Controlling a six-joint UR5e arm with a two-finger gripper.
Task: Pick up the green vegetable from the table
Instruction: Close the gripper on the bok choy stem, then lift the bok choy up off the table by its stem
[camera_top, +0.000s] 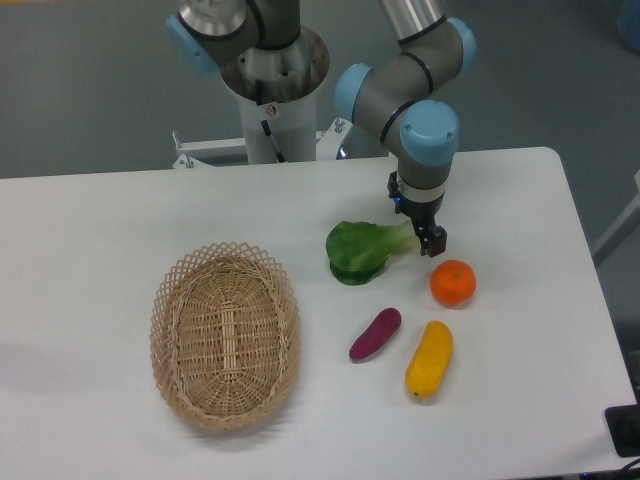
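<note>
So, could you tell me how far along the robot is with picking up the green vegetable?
Done: the end effector is down at the pale stem end of the green vegetable. In hand: the grasp itself; whether the fingers have closed on the stem cannot be told from this view. Left: the lift, since the vegetable lies flat on the table, beside the orange.
</note>
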